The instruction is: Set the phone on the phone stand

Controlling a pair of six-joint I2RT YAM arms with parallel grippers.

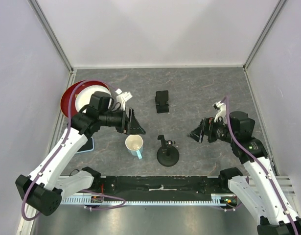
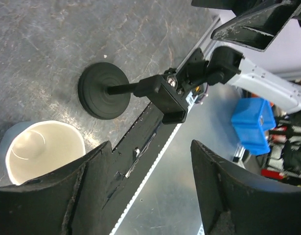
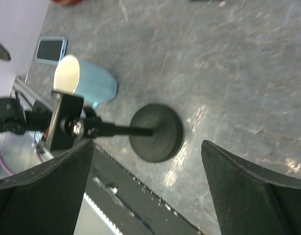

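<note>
L gripper [image 1: 137, 122]: jaws spread wide, nothing btwn them. It hangs over the table just behind the mug [image 1: 134, 145], aimed toward the table's middle. In its wrist cam we see both fingers [image 2: 67, 196] apart along the bottom edge, w/ the mug's rim at bottom L and the phone stand [image 1: 167, 152] beyond.

R gripper [image 1: 196, 131]: also released, jaws wide, empty. It's held off the table to the R of the stand and aimed at it. Its wrist cam frames the stand's base btwn the two dark fingers.

The stand is black: round base flat on the table, thin stem, small clamp head on top. It sits just R of the mug, not touching, near the front rail [image 1: 160, 183].

The phone [image 3: 51, 50] has a pale-blue case and lies flat, dark face up, at the table's far L edge. In the top view it's partly under the L forearm [image 1: 67, 147]. The mug stands btwn it and the stand, and it's well apart from the R gripper.

Containers:
- The mug is pale blue outside, white inside, upright, handle toward the near edge. It's empty as far as we see.
- Behind the L arm a red plate [image 1: 67, 100] carries a white bowl [image 1: 84, 98]. The arm hides part of the bowl, so we can't tell the contents.

The small white item [image 1: 122, 94] just R of the plate is part of the L gripper's mount. A black folded piece [image 1: 162, 101] sits alone farther back, mid-table; we can't tell what it is.
</note>
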